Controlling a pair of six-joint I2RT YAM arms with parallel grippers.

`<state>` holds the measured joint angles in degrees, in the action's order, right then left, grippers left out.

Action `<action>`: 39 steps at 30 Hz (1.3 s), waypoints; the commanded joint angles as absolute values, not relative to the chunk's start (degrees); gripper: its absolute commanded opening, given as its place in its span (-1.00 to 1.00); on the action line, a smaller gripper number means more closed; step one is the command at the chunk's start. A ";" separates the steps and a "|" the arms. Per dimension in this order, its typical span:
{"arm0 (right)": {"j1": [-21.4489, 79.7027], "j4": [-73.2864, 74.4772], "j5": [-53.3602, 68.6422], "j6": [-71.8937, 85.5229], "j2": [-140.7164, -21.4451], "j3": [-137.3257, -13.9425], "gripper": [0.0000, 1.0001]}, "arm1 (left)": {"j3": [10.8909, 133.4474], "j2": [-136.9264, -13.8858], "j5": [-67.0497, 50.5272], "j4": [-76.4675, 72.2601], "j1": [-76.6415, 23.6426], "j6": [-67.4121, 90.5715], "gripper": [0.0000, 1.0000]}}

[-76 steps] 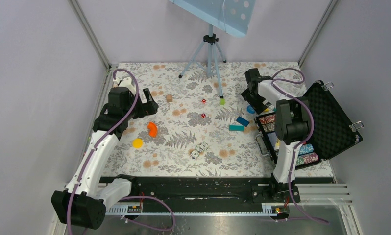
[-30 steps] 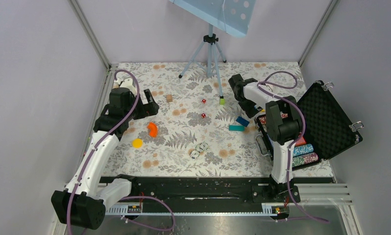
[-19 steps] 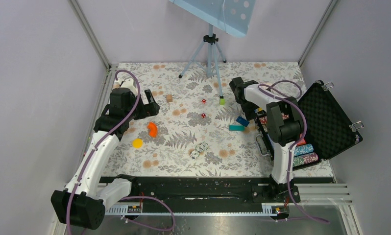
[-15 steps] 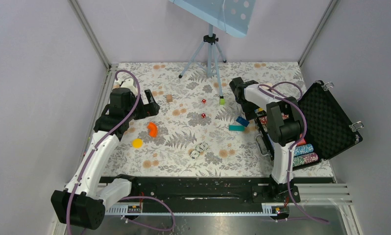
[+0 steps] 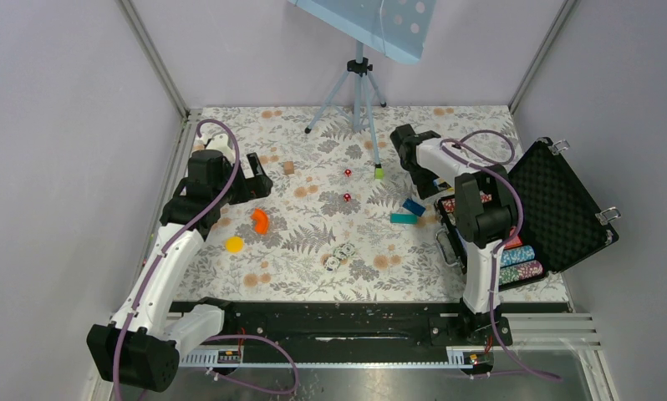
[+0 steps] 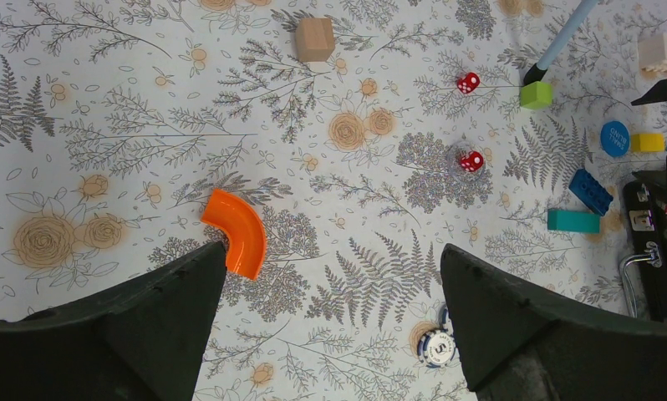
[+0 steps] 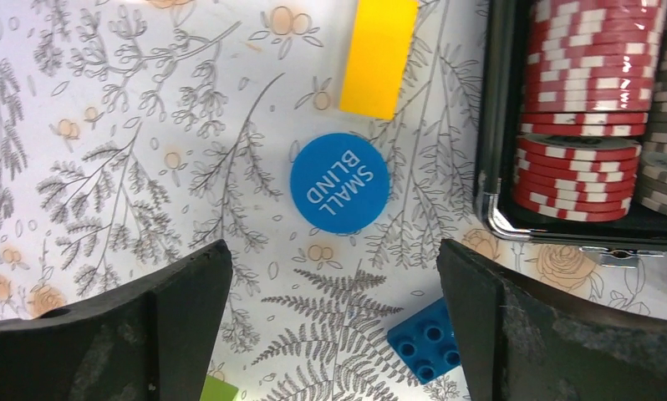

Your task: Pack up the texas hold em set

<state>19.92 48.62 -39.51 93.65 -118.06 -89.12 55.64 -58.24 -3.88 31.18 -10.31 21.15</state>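
We see the open black briefcase [image 5: 564,202] at the right edge of the table [image 5: 301,242] holding rows of poker chips [image 7: 593,58], the blue small-blind disc [image 7: 339,184] lying just outside it under our spread right gripper [image 7: 332,246], our left gripper [image 6: 332,249] spread too.

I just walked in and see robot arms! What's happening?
A robot is packing a poker set into its open black case. It holds nothing now. The right end effector hovers open over the blue SMALL BLIND disc beside the case. The left end effector hangs open near the orange curved piece. Two red dice lie loose.
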 commanded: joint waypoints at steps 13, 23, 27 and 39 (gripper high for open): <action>19.23 47.85 -37.34 56.87 -126.58 -105.22 0.99 | 55.46 -57.47 -3.06 28.67 -10.55 20.13 0.97; 13.10 41.92 -11.80 33.12 -126.70 -104.47 0.99 | 55.54 -57.90 -3.59 28.72 -10.59 20.12 0.97; 11.48 40.59 -6.64 26.21 -125.48 -102.43 0.99 | 55.26 -57.66 -3.18 28.72 -10.63 20.13 0.97; 11.51 39.48 -1.29 17.28 -125.03 -101.45 0.98 | 55.23 -58.24 -3.12 28.66 -10.99 20.04 0.97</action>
